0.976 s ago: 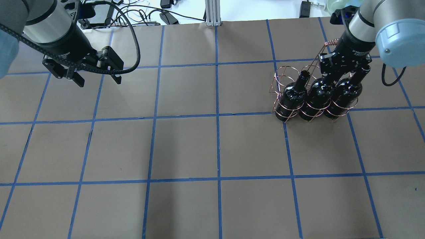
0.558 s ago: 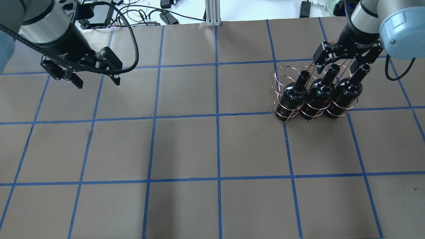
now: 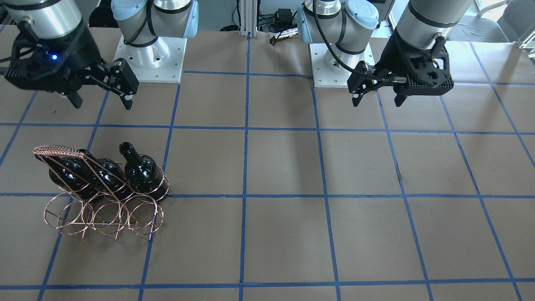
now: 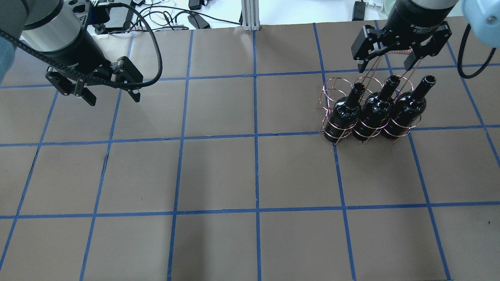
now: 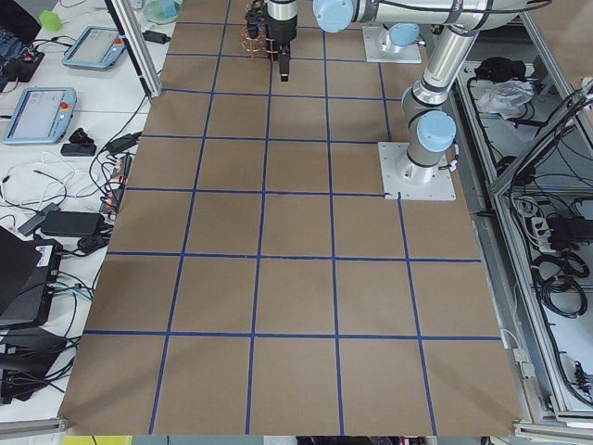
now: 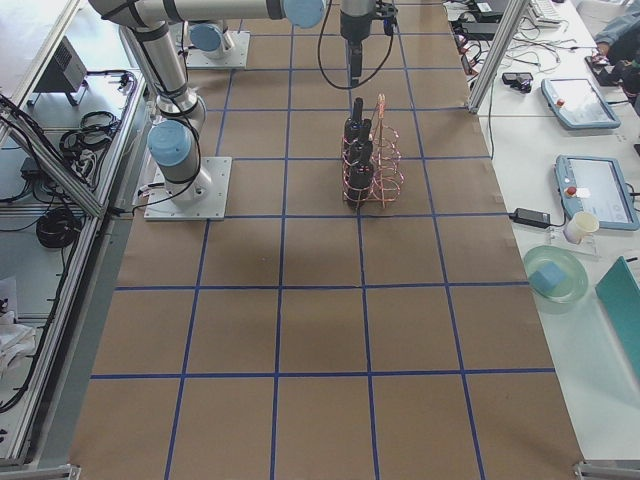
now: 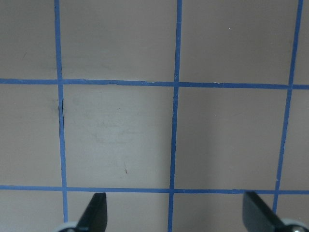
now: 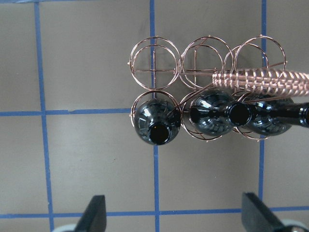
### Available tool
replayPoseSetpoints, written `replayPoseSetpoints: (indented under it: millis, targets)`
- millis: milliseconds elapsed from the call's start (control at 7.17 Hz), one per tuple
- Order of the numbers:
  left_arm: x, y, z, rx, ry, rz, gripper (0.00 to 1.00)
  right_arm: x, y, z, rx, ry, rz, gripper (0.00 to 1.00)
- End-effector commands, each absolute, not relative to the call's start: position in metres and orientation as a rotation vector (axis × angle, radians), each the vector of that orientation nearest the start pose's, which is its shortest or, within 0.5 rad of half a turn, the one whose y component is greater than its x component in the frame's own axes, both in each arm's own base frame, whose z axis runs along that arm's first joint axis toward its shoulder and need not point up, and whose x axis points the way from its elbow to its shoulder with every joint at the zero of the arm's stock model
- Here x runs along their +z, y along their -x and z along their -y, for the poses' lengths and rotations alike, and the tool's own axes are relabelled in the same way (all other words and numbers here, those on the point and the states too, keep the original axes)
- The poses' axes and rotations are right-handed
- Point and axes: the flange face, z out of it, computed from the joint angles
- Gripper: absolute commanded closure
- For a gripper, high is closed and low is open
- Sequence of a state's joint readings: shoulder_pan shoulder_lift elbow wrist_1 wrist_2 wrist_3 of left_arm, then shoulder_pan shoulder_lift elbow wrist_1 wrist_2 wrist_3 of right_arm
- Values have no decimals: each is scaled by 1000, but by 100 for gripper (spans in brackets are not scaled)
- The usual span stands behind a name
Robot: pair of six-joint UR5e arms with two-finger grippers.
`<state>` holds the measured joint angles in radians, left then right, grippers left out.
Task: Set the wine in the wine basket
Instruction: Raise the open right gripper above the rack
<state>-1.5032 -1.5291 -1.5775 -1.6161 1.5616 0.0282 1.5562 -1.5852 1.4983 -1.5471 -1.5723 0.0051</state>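
Note:
The copper wire wine basket stands on the table's right half. Three black wine bottles stand upright in its row of rings on the robot's side; the other row is empty. The basket and bottles also show in the front view, and the basket and bottles in the right wrist view. My right gripper is open and empty, above the basket's coiled handle, clear of the bottle necks. My left gripper is open and empty over bare table far left.
Brown table covering with a blue tape grid. Cables and power bricks lie beyond the far edge. The two arm bases stand at the robot's side of the table.
My right gripper, which was down at the middle bottle's neck, has risen and drawn back from the bottles, open. All three bottles stay in the basket. The left gripper barely moved.

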Motion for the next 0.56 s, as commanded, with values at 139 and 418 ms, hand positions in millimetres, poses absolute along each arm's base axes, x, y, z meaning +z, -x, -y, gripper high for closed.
replayPoseSetpoints:
  millis: [139,418]
  targets:
    - [502,102,480,11,63,-3152,0,536,-163,468,-99,-77,-3138,0]
    - [497,103,483,35,61,-3156,0,536,-163,467,-90,-70,-3142,0]
